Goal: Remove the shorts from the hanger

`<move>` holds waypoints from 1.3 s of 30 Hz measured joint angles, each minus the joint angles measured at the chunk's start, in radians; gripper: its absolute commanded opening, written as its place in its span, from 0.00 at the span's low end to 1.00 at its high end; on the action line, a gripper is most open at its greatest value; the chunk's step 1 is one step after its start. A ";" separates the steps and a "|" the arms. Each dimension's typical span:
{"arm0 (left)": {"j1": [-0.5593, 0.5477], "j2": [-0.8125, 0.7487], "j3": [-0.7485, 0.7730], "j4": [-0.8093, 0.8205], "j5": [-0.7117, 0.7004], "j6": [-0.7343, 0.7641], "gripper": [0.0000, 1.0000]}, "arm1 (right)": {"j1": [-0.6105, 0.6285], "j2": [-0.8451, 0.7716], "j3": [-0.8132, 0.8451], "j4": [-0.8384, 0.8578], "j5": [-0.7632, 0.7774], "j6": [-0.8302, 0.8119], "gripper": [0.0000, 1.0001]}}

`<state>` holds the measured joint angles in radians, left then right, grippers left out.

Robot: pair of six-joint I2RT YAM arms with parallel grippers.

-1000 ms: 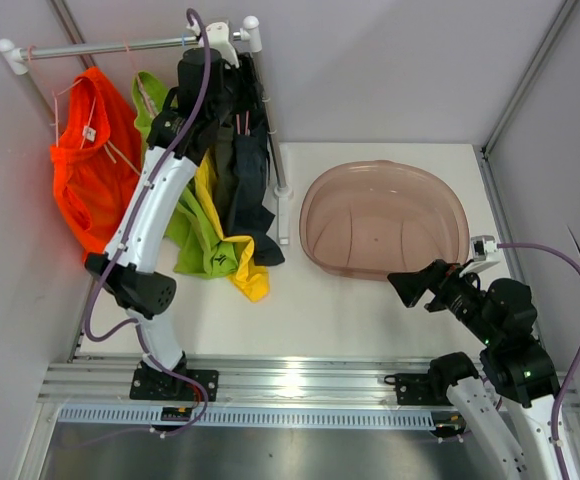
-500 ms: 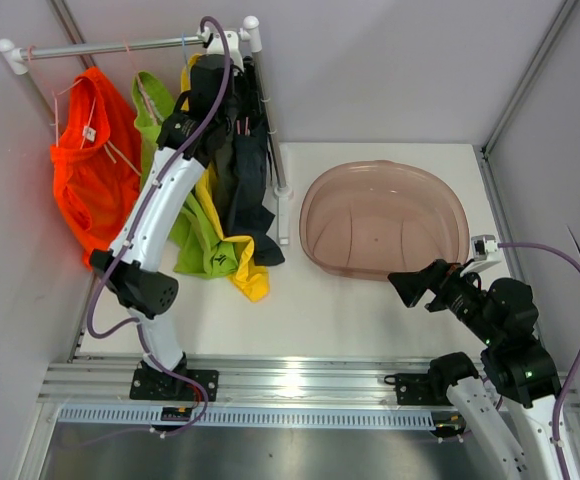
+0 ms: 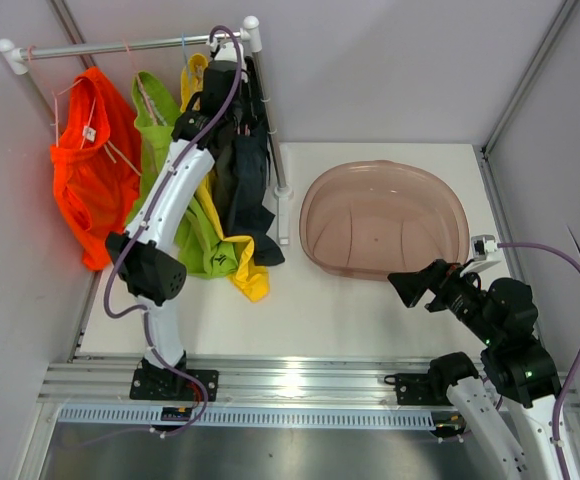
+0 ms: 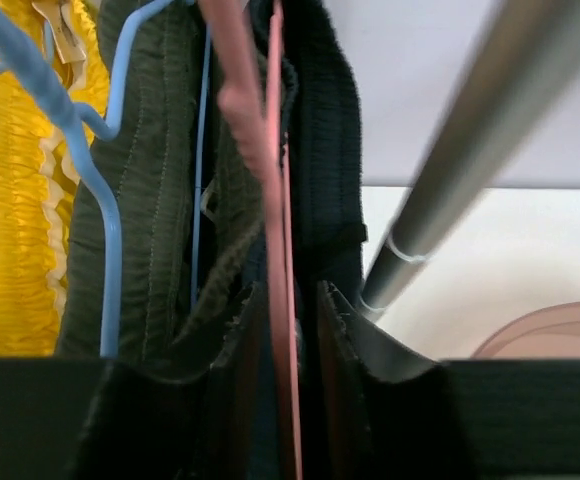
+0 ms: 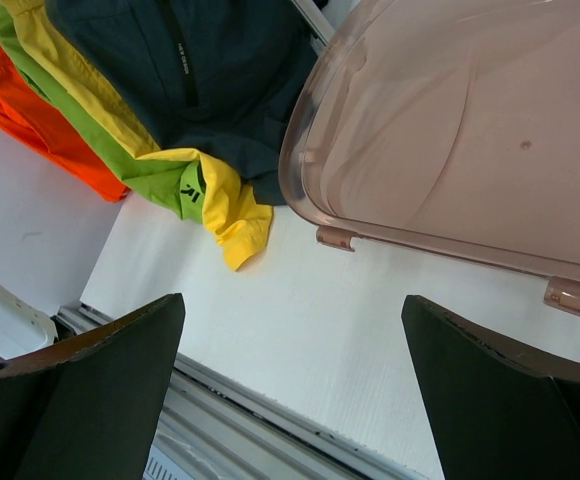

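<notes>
Five shorts hang from a rail at the back left: orange, lime green, yellow, dark olive and black. My left gripper is up at the rail among the dark shorts. In the left wrist view its gripper is closed narrowly on a pink hanger, between the olive shorts and the black shorts. A blue hanger holds the olive pair. My right gripper is open and empty above the table, near the basin.
A translucent pink basin stands on the white table to the right of the rack; its rim also shows in the right wrist view. The rack's upright pole runs close beside my left fingers. Walls enclose the left, back and right.
My left arm has moved down a little among the dark shorts. The right arm has not moved.
</notes>
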<state>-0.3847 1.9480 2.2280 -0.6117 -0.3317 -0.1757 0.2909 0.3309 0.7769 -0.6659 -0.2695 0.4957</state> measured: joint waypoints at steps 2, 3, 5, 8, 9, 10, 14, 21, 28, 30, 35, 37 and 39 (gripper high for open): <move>0.012 0.026 0.022 -0.006 0.003 -0.005 0.10 | 0.000 0.000 0.000 -0.005 0.000 0.000 0.99; 0.016 0.038 0.037 -0.007 0.003 -0.008 0.01 | 0.000 0.000 0.000 -0.007 0.000 0.000 0.99; 0.021 0.055 0.063 -0.014 0.003 -0.009 0.00 | 0.000 0.000 0.000 -0.011 0.000 0.000 0.99; 0.021 0.059 0.080 -0.034 0.006 -0.008 0.00 | 0.000 0.000 0.000 -0.011 0.000 0.000 0.99; 0.021 0.059 0.087 -0.043 0.008 -0.008 0.00 | 0.000 0.000 0.000 -0.010 0.000 0.000 0.99; 0.021 0.059 0.094 -0.051 0.012 -0.008 0.00 | 0.000 0.000 0.000 -0.011 0.000 0.001 0.99; 0.021 0.058 0.161 -0.109 0.027 -0.007 0.00 | 0.000 0.000 0.000 -0.008 0.000 0.002 0.99; 0.021 -0.034 0.179 -0.140 0.057 -0.006 0.00 | 0.000 0.045 0.021 0.041 -0.012 0.013 0.99; 0.006 -0.173 0.115 -0.179 0.068 -0.032 0.00 | 0.052 0.234 0.065 0.192 -0.069 0.076 0.99; -0.006 -0.232 0.041 -0.167 0.065 -0.054 0.00 | 0.154 0.351 0.131 0.214 -0.023 0.071 0.99; -0.033 -0.277 -0.004 -0.170 0.037 -0.142 0.00 | 0.573 0.757 0.528 0.224 0.294 -0.034 1.00; -0.039 -0.277 -0.004 -0.183 0.012 -0.180 0.00 | 0.691 0.854 0.626 0.240 0.409 -0.071 0.99; -0.048 -0.277 -0.005 -0.200 -0.023 -0.218 0.00 | 0.805 0.923 0.686 0.260 0.508 -0.103 0.99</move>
<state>-0.4324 1.6714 2.2234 -0.8116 -0.3550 -0.3939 1.0958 1.2541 1.4628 -0.4057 0.2386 0.3927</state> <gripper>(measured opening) 0.041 0.993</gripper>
